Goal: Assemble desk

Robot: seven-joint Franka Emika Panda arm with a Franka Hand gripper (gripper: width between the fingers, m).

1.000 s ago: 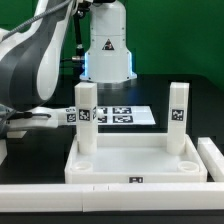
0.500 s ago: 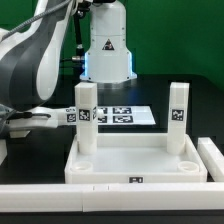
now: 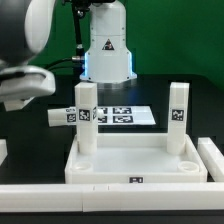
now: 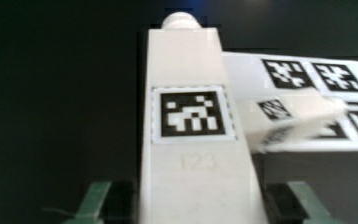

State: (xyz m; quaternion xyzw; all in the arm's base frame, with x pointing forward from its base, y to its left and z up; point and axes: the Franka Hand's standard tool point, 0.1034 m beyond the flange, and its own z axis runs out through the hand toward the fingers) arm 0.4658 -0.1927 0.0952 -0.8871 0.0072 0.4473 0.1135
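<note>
The white desk top (image 3: pixel 130 160) lies in the middle, rim up. Two white legs stand upright in its far corners, one on the exterior view's left (image 3: pixel 87 115) and one on its right (image 3: pixel 178 115). A third leg (image 3: pixel 63 115) lies flat, partly behind the left standing leg. In the wrist view the tagged fourth leg (image 4: pixel 197 110) runs between the fingers of my gripper (image 4: pixel 199 205). The gripper is closed on it. My arm (image 3: pixel 25 85) is a blur at the upper left.
The marker board (image 3: pixel 125 115) (image 4: pixel 318 85) lies on the black table behind the desk top. A white bar (image 3: pixel 60 200) runs along the front, and a white block (image 3: pixel 211 158) stands on the exterior view's right. The robot base (image 3: pixel 108 50) stands at the back.
My arm has swung up and toward the exterior view's left, now blurred. The lying leg has stayed in place, with more of its outer end showing.
</note>
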